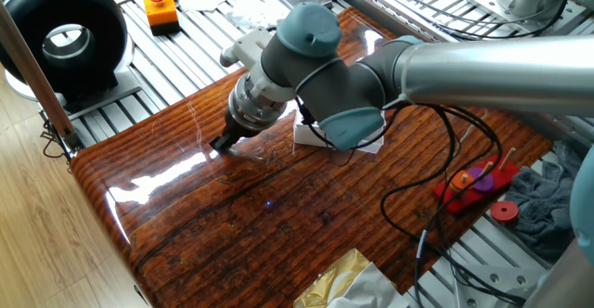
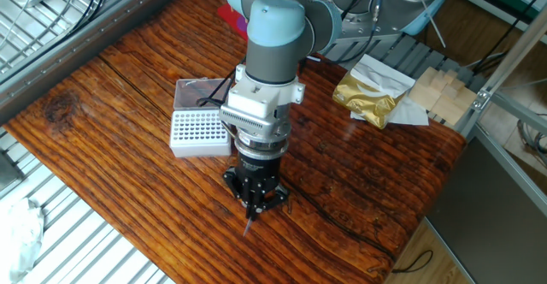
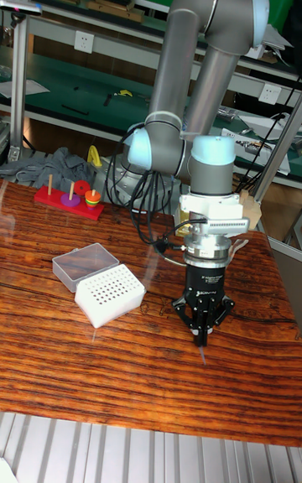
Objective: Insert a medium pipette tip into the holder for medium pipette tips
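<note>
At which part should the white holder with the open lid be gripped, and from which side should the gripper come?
Grip the holder across the two short end walls of its white block, coming from straight above. Those walls look flat and parallel; the clear lid lies open behind it, blocking that side.

We're in a robotics lab: a grey arm (image 3: 189, 55) mounted at a glossy wood table (image 2: 111, 87) set on aluminium rails (image 1: 186, 53). There's an orange emergency-stop box (image 1: 161, 9), loose cables (image 1: 436, 192), metal wire racks (image 2: 51, 10), and a green workbench (image 3: 75, 80) with wall sockets (image 3: 84, 41) behind.
</note>
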Controlling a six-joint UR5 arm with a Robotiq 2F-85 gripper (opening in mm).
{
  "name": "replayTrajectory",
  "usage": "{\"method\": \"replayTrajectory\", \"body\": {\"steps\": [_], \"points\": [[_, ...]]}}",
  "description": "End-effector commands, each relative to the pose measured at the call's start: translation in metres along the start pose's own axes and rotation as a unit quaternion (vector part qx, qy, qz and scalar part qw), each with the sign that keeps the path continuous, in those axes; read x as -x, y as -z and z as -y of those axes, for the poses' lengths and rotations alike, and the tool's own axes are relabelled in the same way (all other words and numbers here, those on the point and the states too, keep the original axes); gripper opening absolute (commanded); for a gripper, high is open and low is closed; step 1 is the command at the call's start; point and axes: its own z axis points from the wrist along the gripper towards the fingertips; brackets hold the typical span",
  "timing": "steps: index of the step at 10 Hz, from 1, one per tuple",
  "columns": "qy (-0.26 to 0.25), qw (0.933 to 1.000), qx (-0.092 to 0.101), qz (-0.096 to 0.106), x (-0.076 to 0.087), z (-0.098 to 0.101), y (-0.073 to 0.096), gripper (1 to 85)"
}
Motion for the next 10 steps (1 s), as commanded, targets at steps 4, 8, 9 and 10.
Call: {"method": "replayTrajectory", "body": {"steps": [4,8,9,10], "points": [[-0.005,0.9999,-0.009,-0.009,-0.011,0.006,0.014,1.0],[-0.005,0.9999,-0.014,-0.007,-0.015,0.006,0.022,1.0],[-0.004,0.9998,-0.016,-0.007,-0.017,0.006,0.025,1.0],[-0.003,0.9998,-0.020,-0.006,-0.018,0.006,0.029,1.0]]}}
